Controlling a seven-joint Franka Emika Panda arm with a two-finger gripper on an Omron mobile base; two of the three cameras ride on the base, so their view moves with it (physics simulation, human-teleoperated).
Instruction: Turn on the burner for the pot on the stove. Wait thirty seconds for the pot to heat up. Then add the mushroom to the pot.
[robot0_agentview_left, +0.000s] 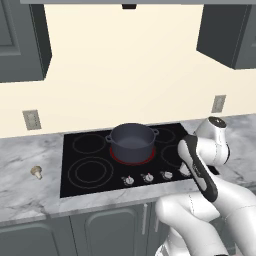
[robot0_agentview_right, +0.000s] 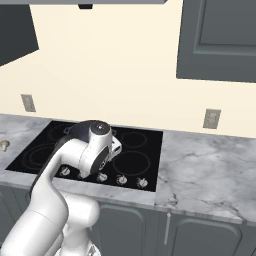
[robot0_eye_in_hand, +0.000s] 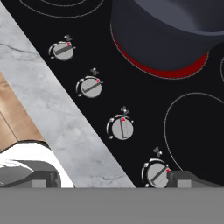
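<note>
One mushroom (robot0_agentview_left: 36, 171) lies near the left edge of the surface (robot0_agentview_left: 30, 190), well apart from the stove (robot0_agentview_left: 95, 187). It looks light, soft and easily bruised; I judge a gentle hold across the cap best. One pot (robot0_agentview_left: 131, 142) stands on the one glowing burner (robot0_agentview_left: 131, 161). My pincer (robot0_eye_in_hand: 109, 180) hangs released over the knobs (robot0_eye_in_hand: 122, 127), four counted in the hand view.

Kitchen: flat black glass cooktop (robot0_agentview_left: 90, 165) set in grey marble counter (robot0_agentview_left: 25, 185); dark grey cabinets (robot0_agentview_left: 22, 40) above it.
</note>
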